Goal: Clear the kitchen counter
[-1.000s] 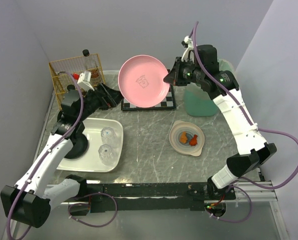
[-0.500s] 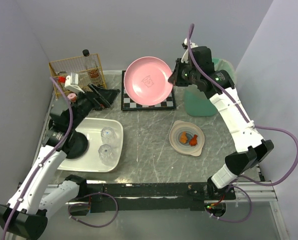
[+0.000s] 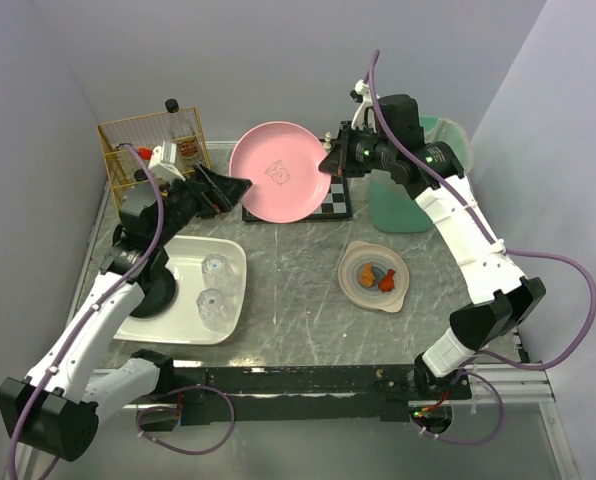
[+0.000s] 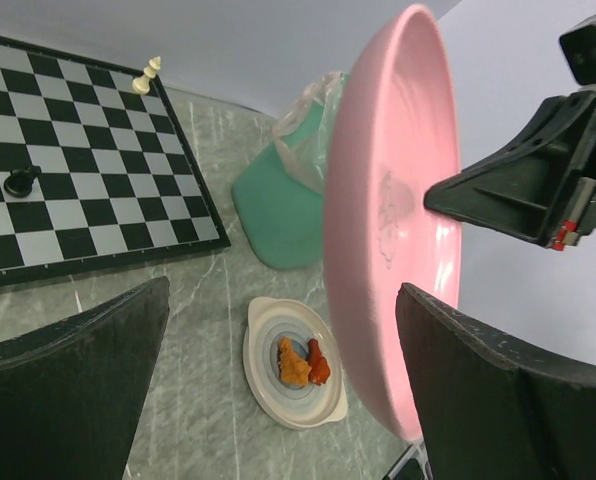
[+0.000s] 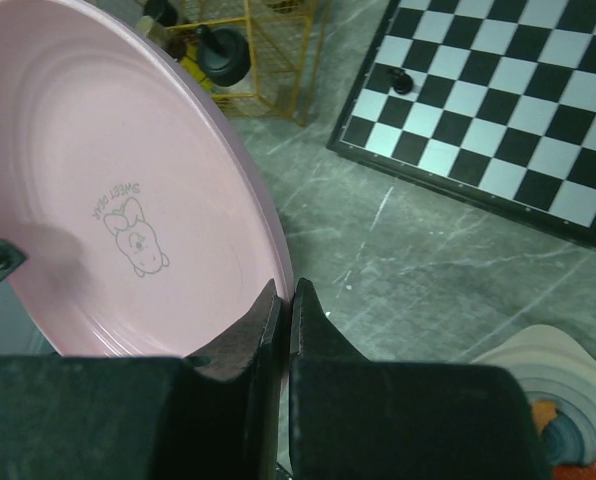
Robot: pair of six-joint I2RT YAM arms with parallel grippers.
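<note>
Nearest us, the white tub [image 3: 240, 262] has two glasses [image 3: 211, 303] in it, but the bowl of food [image 3: 350, 283] sits out on the tabletop [image 3: 288, 300], so plenty's left to clear! Farther back, the right hand [image 3: 330, 162] is pinched on the rim of the pink plate [image 3: 278, 172], lifted over the chessboard [image 3: 336, 205], with the left hand [image 3: 234, 192] spread wide at its opposite edge, gripping nothing.

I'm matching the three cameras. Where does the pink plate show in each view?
Top external: pink plate upper centre, overlapping the chessboard.
Left wrist: pink plate right of centre, nearly edge-on.
Right wrist: pink plate fills the left side.
Shared landmark: the chessboard, in all three views.
</note>
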